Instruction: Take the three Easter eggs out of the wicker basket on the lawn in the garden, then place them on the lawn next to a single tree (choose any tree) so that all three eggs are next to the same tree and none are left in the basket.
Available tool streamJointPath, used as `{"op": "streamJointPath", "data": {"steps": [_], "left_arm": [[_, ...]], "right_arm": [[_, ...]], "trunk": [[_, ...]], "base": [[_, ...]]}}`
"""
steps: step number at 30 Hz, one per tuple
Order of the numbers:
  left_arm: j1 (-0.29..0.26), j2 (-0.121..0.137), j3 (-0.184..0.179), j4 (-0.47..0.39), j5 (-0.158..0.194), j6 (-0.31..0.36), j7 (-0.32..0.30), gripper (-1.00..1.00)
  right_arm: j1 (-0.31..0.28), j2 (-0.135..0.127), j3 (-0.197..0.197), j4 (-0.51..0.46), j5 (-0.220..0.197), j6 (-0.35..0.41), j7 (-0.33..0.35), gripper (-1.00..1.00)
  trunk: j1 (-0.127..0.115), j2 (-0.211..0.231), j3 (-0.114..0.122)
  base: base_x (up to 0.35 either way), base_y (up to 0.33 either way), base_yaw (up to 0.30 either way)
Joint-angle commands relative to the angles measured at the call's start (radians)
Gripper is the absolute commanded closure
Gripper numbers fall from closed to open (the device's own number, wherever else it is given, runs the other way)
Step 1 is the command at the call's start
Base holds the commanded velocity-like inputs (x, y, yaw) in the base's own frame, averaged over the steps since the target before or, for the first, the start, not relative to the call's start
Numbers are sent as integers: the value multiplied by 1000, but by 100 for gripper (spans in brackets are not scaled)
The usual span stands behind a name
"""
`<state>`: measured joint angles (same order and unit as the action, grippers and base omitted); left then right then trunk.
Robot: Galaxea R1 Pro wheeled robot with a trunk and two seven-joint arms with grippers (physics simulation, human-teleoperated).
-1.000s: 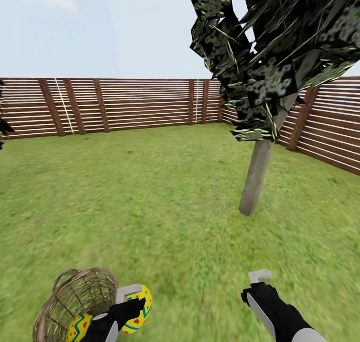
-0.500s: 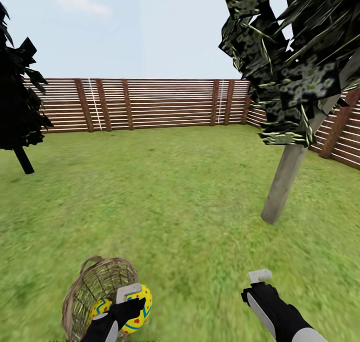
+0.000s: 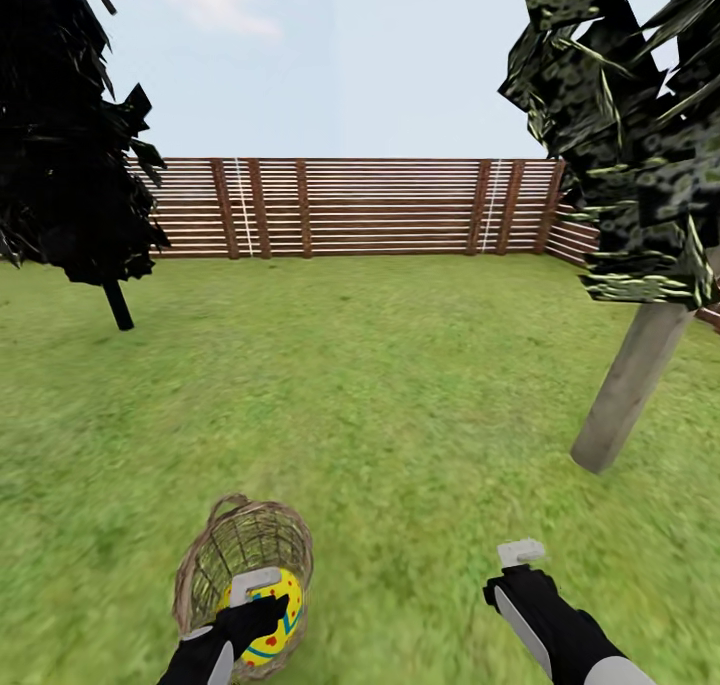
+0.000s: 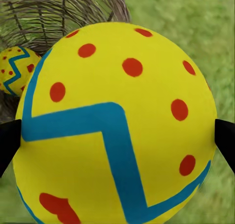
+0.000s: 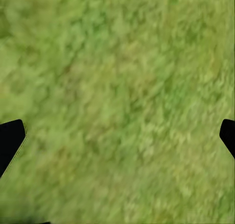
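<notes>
Your left gripper (image 3: 262, 605) is clamped on a bright yellow Easter egg with red spots and a blue zigzag band (image 4: 117, 131), held over the small tan woven wicker basket (image 3: 215, 555) on the mottled green lawn (image 3: 400, 395). A second egg (image 4: 14, 69) lies inside the basket. Your right gripper (image 5: 117, 136) hangs over bare grass, jaws apart, free for another egg. The pale-trunked tree (image 3: 630, 385) stands ahead to your right, a likely drop spot.
</notes>
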<state>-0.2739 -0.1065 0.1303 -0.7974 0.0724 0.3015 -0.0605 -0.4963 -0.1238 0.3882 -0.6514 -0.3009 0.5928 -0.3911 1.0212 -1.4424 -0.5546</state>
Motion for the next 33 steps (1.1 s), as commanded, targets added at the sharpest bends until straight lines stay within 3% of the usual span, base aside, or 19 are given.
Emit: {"op": "streamJointPath", "data": {"steps": [1,5,33], "left_arm": [[-1,-1,12,-2,7,7,-5,100],[-1,-1,26,0,7,7,-8,100],[-1,-1,27,3,8,7,-9,100]], "right_arm": [[-1,-2,8,-2,-11,4,-9,-100],[-1,-1,8,-2,-12,4,-9,-100],[-1,-1,8,-2,-12,4,-8,-100]], "trunk": [[0,-1,-1],[0,-1,-1],[0,-1,-1]], "base": [[0,0,293],[0,0,294],[0,0,294]]}}
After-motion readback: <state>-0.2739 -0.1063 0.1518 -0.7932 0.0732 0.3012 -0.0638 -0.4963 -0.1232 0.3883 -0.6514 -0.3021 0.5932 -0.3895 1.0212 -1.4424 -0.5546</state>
